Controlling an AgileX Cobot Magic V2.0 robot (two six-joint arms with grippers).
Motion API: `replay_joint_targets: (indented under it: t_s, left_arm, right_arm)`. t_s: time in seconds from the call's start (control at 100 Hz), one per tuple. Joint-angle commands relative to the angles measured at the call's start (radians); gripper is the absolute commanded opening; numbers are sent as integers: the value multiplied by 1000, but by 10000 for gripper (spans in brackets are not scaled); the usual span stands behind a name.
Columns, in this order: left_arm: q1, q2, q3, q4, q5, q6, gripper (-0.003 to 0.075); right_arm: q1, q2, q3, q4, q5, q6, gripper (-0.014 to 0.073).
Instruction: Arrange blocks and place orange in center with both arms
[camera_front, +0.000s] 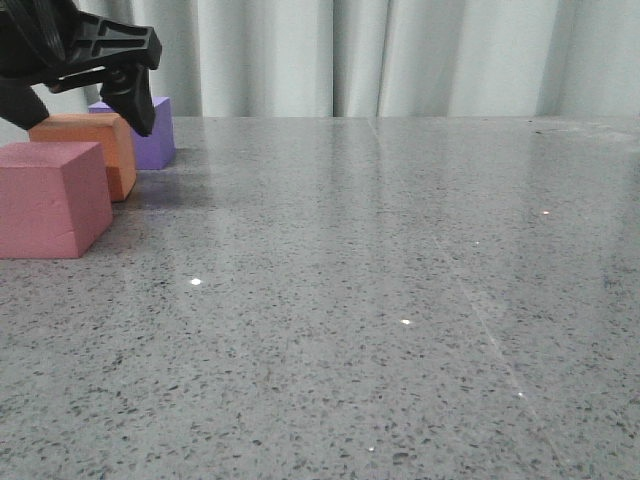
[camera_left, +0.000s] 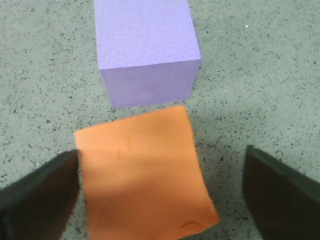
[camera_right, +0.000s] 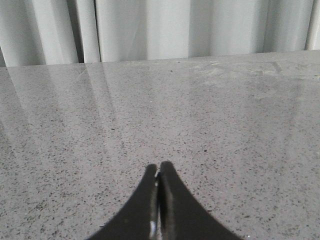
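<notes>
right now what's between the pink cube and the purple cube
The orange cube sits between the pink-red cube and the purple cube, clearest in the front view.

Pale pleated curtains (camera_front: 400, 55) are hanging behind a grey speckled stone surface (camera_front: 400, 300), which is catching glossy reflections and small bright glints.

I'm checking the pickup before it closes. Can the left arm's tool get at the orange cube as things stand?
Probably yes. The left tool is open above the orange cube, one finger on each side. The purple cube sits just beyond it, outside the fingers' path.
</notes>
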Motion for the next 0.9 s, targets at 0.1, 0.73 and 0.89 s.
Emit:
replay_joint_targets:
  t_s: [0.1,0.73,0.89]
  left_arm:
    - [2,-41,-26,-1,-39,6,670]
    - [2,-490,67,46,-5,115,653]
    - [2,-649,214,70,-69,115,581]
  right_arm:
    - [-3,8,-14,4,-81,-7,-67]
    - [-3,8,-14,4,-81,-7,-67]
    - [-3,8,-14,4,-81,-7,-67]
